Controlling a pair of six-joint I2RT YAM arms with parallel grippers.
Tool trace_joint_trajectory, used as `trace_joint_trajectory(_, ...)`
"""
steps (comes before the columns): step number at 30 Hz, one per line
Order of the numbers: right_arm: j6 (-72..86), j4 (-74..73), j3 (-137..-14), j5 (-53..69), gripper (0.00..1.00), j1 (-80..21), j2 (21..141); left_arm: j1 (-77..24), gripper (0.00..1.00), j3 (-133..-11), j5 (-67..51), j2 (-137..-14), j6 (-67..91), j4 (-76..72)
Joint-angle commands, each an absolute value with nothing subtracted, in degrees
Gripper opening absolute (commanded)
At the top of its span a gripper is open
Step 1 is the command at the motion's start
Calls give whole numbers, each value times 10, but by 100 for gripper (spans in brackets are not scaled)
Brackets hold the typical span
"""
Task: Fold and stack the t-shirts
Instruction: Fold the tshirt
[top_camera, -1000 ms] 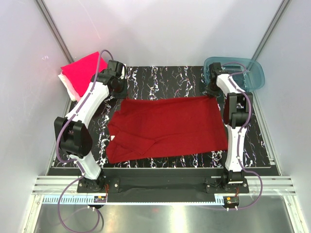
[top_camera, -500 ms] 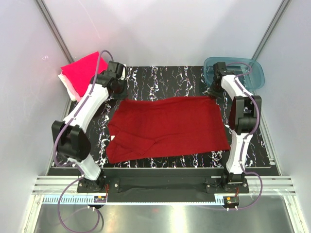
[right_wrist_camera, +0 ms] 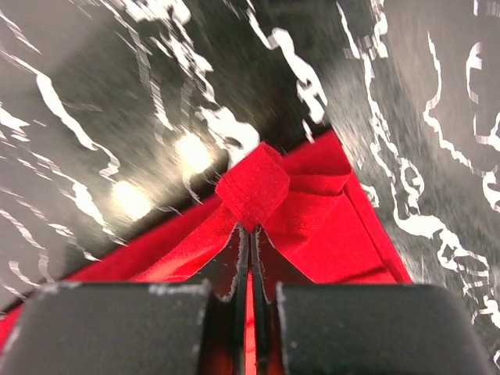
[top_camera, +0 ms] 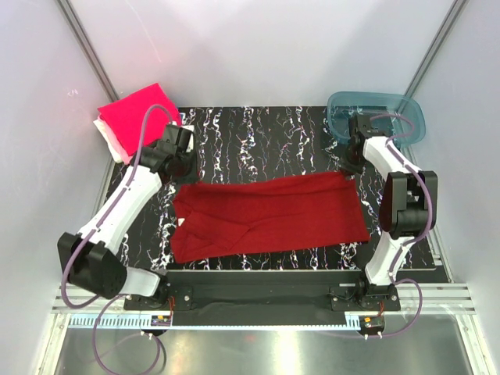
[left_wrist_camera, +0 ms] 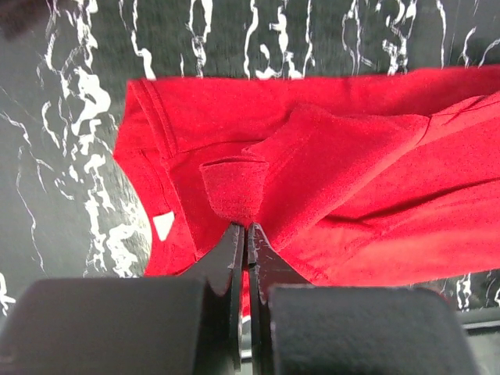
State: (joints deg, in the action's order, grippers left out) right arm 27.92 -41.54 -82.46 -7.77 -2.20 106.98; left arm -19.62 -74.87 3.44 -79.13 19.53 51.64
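The dark red t-shirt [top_camera: 266, 219] lies spread across the black marbled mat [top_camera: 258, 129], its collar end to the left. My left gripper [top_camera: 181, 166] is shut on a pinch of the shirt's far left edge; in the left wrist view the cloth [left_wrist_camera: 351, 180] bunches right at the closed tips of that gripper [left_wrist_camera: 247, 228]. At the far right corner, my right gripper [top_camera: 349, 168] is also shut on the shirt, and in the right wrist view a small fold of red cloth [right_wrist_camera: 254, 186] sticks out past the tips of the gripper [right_wrist_camera: 251, 230]. A magenta-pink folded shirt [top_camera: 133, 113] tops a pile at the back left.
A teal see-through tub [top_camera: 406, 117] stands at the back right corner, just behind the right arm. A white folded shirt [top_camera: 108, 139] peeks out under the magenta one. Grey walls enclose the mat on three sides.
Both grippers have moved toward the near edge, carrying the shirt's far edge with them. The spread shirt now looks narrower from back to front.
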Motion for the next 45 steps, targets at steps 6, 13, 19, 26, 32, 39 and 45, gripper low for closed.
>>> trace_joint_trajectory(6, 290, -380, -747, -82, 3, -20, 1003, -223, 0, -658, 68, -705, 241, 505)
trace_joint_trajectory(13, 294, -381, -680, -124, 57, -18, 962, -238, 0, -580, 76, -653, 285, 511)
trace_joint_trajectory(19, 305, -383, -651, -139, 92, -13, 881, -242, 46, -531, 85, -579, 323, 533)
trace_joint_trajectory(26, 305, -354, -660, -43, 87, -13, 843, -242, 46, -519, 90, -566, 341, 515)
trace_joint_trajectory(32, 293, -371, -716, -36, 82, -13, 926, -242, 35, -491, 51, -623, 352, 447)
trace_joint_trajectory(39, 275, -377, -767, -71, 66, -13, 989, -243, 33, -446, 45, -612, 359, 414)
trace_joint_trajectory(45, 271, -376, -773, -91, 63, -13, 1020, -243, 31, -445, 47, -603, 358, 411)
